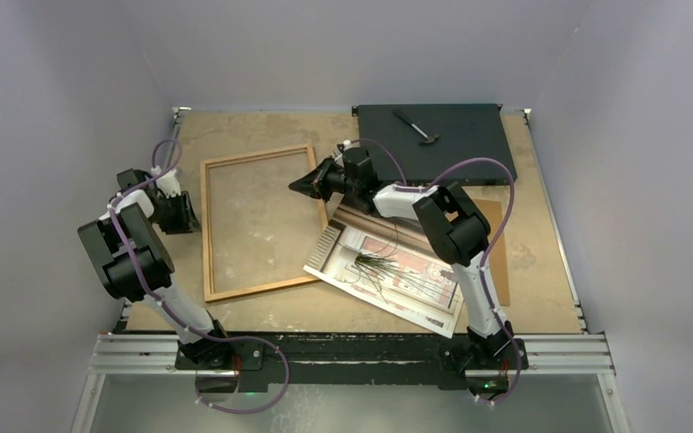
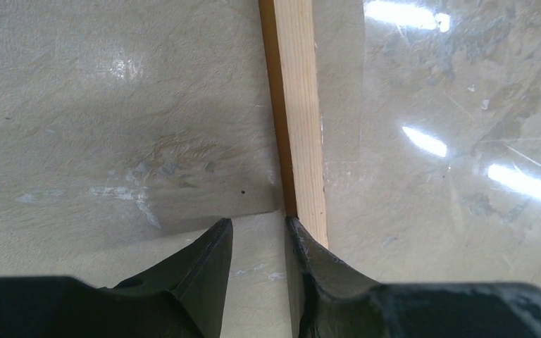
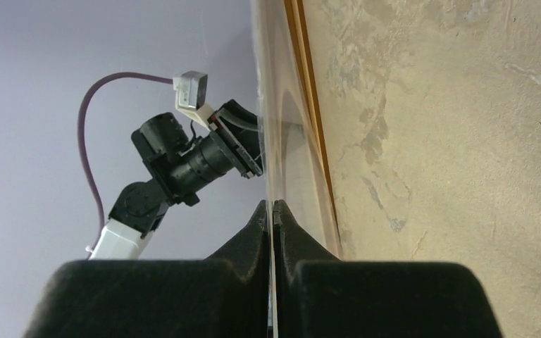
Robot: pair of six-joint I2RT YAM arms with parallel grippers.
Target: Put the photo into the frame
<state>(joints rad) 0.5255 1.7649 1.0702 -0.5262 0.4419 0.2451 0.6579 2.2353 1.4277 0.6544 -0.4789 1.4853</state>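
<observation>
Top external view is showing the thin orange-brown wooden rectangular picture frame lying on the mottled beige bench, left of centre and turned slightly askew. The large glossy rectangular photo, with its beige and reddish building scene and dark grass-like lines facing up, is lying outside the frame, just beside the frame's lower right corner and under the right arm. Its far edge is overlapping a plain brown hardboard sheet. A flat black rectangular box is sitting at the far right of the bench, with a small dark long-handled object resting on top.

The left tool is hovering at the frame's left rail. In the left wrist view this tool is standing partly open with bare bench showing in the gap. Its right-hand finger is sitting against the pale wooden rail, and it is gripping nothing. The clear pane is glinting to the right of the rail.

The right tool is reaching to the frame's right rail near the far corner. In the right wrist view its fingers are pressing fully together. The frame's orange edge is running just beside them, with a thin clear edge leading into their seam. I cannot tell whether that edge is being pinched.
</observation>
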